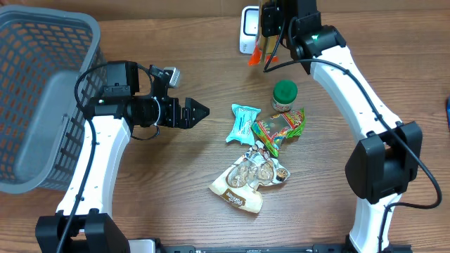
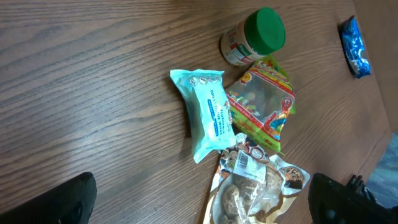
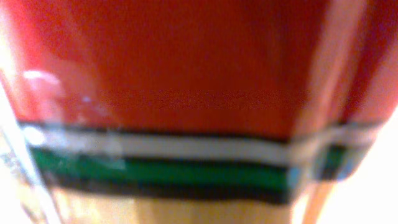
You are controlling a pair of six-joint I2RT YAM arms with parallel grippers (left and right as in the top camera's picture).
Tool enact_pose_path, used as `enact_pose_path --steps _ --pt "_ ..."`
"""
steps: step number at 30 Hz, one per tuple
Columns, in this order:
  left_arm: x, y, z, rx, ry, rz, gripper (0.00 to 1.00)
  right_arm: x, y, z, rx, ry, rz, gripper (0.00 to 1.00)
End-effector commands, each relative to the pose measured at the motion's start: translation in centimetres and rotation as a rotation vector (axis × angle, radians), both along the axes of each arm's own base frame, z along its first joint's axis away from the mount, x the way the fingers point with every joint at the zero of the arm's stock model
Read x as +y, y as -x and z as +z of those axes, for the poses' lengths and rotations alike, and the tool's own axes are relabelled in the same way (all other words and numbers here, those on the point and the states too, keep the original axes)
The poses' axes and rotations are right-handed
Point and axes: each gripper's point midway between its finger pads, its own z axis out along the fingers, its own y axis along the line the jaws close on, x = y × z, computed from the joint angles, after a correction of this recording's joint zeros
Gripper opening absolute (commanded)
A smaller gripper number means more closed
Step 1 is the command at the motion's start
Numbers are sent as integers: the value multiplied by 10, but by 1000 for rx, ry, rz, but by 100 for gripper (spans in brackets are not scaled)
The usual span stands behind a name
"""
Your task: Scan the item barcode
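My right gripper (image 1: pixel 269 34) is at the far edge of the table, shut on a red and orange packet (image 1: pixel 257 53) that hangs right beside the white scanner (image 1: pixel 247 28). The packet (image 3: pixel 186 62) fills the right wrist view as a blur of red with white and green stripes, and it hides the fingers. No barcode is readable. My left gripper (image 1: pixel 201 110) stands open over bare wood, left of the pile of goods. In the left wrist view its dark fingertips (image 2: pixel 69 199) are spread wide with nothing between them.
A teal packet (image 1: pixel 242 121), a green-lidded jar (image 1: pixel 284 95), a colourful candy bag (image 1: pixel 280 126) and a clear cookie bag (image 1: pixel 249 179) lie mid-table. A grey mesh basket (image 1: pixel 42 105) stands at the left edge. A blue item (image 2: pixel 354 37) lies far right.
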Motion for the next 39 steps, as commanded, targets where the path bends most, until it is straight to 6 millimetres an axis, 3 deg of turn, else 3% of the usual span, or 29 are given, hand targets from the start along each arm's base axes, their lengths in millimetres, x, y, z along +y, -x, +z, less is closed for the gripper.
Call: enact_pose_path --steps 1,9,24,32,39 --pt "2 -4 15 -42 -8 11 100 -18 -11 25 -95 123 -88 4" --pt "4 -4 14 -42 -22 18 100 -24 -14 24 -125 260 -117 4" --pt "5 -4 13 -42 -25 19 100 -17 -29 -37 -93 514 -108 4" --pt "5 -5 13 -42 -24 19 100 -24 -40 -40 -134 606 -135 4" --pt "5 -5 13 -45 -26 17 100 -29 -44 -55 -118 661 -151 4"
